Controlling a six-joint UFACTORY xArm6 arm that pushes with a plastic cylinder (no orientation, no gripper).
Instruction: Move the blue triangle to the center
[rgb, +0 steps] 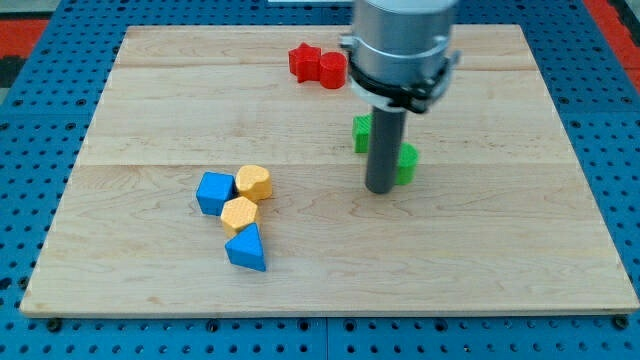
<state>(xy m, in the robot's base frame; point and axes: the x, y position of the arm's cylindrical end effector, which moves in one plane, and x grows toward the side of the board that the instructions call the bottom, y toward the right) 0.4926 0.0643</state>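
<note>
The blue triangle (247, 248) lies on the wooden board (480, 260) at the lower left of centre, touching a yellow block (239, 213) just above it. My tip (380, 189) rests on the board right of centre, well to the right of and slightly above the blue triangle. The tip stands next to a green block (406, 164) that the rod partly hides.
A blue cube (215, 193) and a second yellow block (254, 182) cluster above the triangle. Another green block (362, 133) sits behind the rod. A red star (304, 61) and a red cylinder (332, 70) lie near the top edge.
</note>
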